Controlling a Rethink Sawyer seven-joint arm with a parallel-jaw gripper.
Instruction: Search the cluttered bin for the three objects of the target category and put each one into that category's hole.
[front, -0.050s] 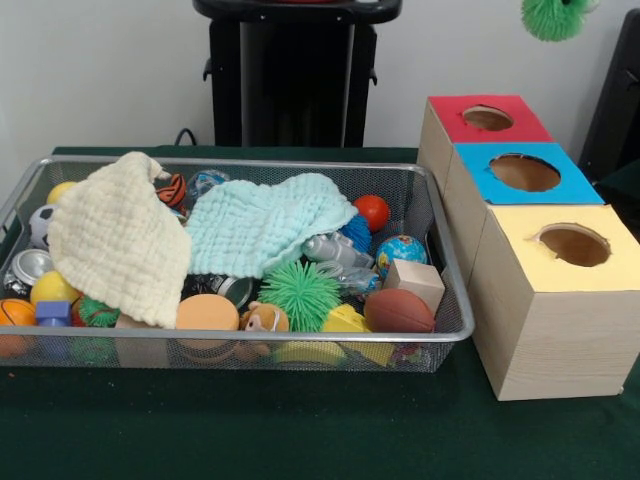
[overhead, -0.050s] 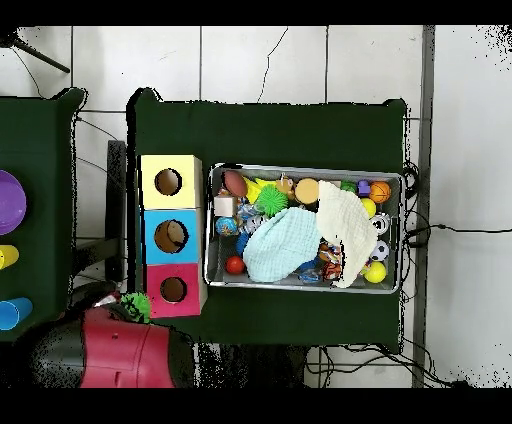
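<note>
A green spiky ball (front, -0.050s: 553, 14) hangs in the air at the front view's 1 o'clock corner, clear of the worktop (front, -0.050s: 300, 430). From overhead it sits just beside the red box (overhead, -0.050s: 172, 290), at about 8 o'clock from that box's hole (overhead, -0.050s: 173, 289), tight against the end of the red arm (overhead, -0.050s: 120, 355). The hand is hidden there, but it is clamped on the ball. A ball aloft suggests that it is carried.

Spiky balls look like the target category. A second green spiky ball (front, -0.050s: 300, 293) lies exposed in the wire bin (front, -0.050s: 250, 163), at 6 o'clock from the pale blue cloth (front, -0.050s: 265, 225). A blue spiky ball (front, -0.050s: 357, 233) peeks out at that cloth's 3 o'clock edge, beside the red ball (front, -0.050s: 372, 211).

These balls are probably light, soft and squashy. Their rubbery strands would bend and slip if pinched alone. Closing across the core, from straight above, should hold better. The blue one is wedged among neighbours and partly under cloth, so snagging the fabric is a risk.

The airborne ball is not yet over the red hole.
</note>
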